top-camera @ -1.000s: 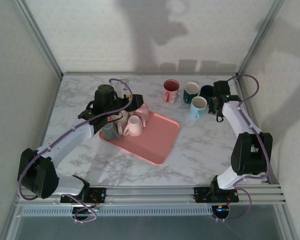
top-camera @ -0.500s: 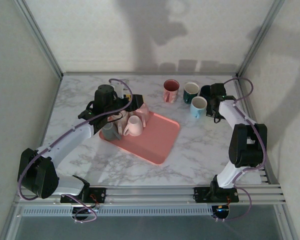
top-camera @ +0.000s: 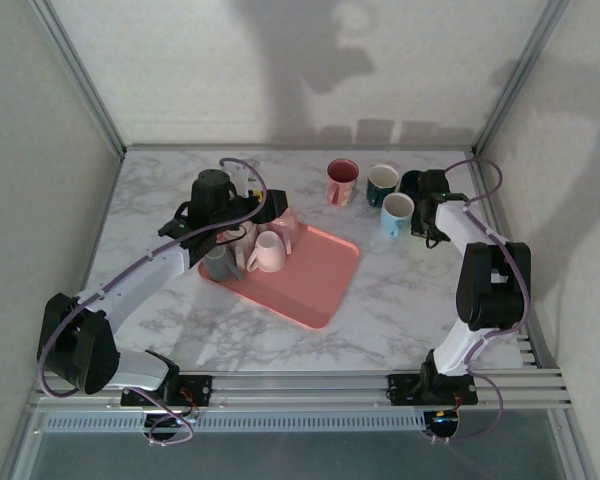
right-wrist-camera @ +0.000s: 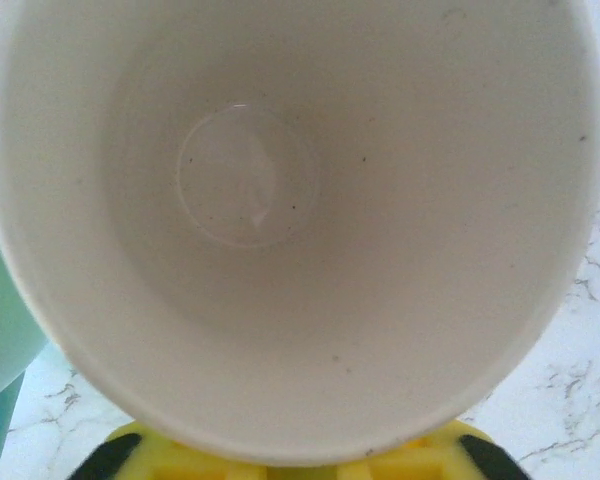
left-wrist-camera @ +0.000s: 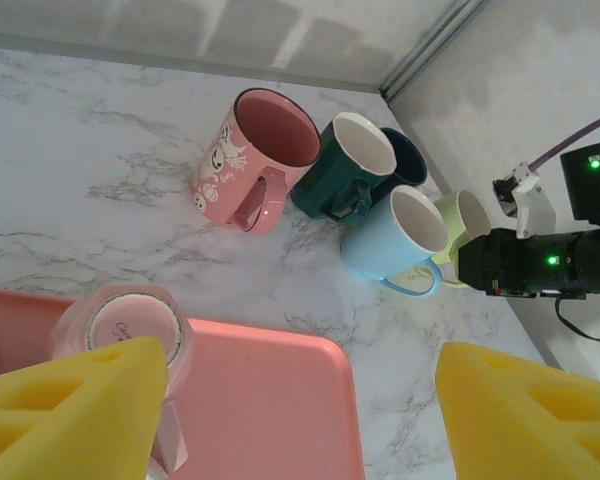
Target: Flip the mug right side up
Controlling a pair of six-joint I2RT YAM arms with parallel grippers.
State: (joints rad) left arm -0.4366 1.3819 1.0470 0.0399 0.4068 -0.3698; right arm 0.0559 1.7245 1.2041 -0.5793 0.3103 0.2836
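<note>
Top external view: the left end effector [top-camera: 248, 215] hangs over the upper-left corner of the pink tray [top-camera: 315, 280], above a cluster of mugs there. Left wrist view shows its yellow fingers [left-wrist-camera: 75, 400] wide apart with nothing between them. Below them a pale pink mug [left-wrist-camera: 130, 325] stands bottom-up on the tray.

At the upper right of the marble surface [top-camera: 380, 310], the right end effector [top-camera: 427, 208] sits at the end of a row of upright mugs. The pale green mug [left-wrist-camera: 468, 215] stands mouth-up on the surface, just beside the light blue mug [left-wrist-camera: 395, 235], with the right end effector's tip at its side. Right wrist view looks straight down into this mug's white inside, with yellow fingers [right-wrist-camera: 290, 465] at the lower edge of the rim. Whether they clamp the wall or stand clear of it cannot be told.
</note>
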